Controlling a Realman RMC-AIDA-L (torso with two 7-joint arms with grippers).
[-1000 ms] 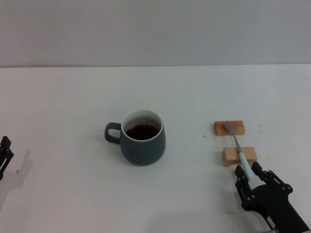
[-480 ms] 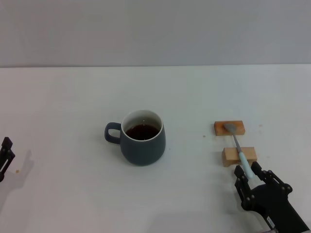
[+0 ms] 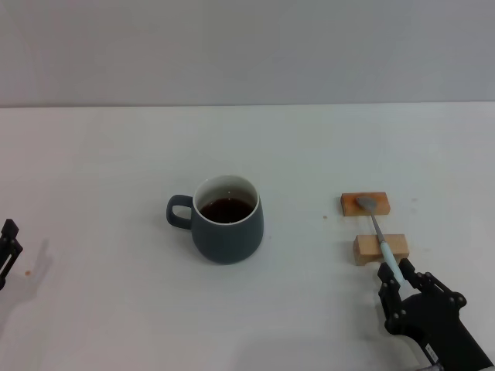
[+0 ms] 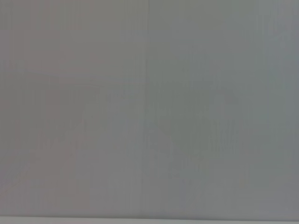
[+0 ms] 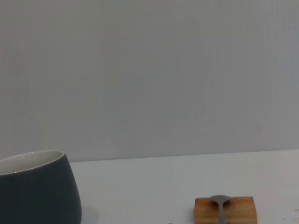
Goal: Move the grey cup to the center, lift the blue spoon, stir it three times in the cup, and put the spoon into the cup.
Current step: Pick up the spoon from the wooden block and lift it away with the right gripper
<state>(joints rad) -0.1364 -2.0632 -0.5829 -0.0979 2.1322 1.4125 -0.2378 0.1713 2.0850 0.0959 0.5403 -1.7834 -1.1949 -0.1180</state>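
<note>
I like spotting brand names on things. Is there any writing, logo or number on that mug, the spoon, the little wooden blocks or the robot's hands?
None can be read: the grey cup, the blue spoon, the two wooden blocks, the table and the left gripper all show plain surfaces with no lettering, logo or number, and the small white mark on the right gripper is too small to read.

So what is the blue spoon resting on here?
The blue spoon lies across two wooden blocks, bowl on the far one. The right gripper's fingers are on either side of its handle end.
</note>
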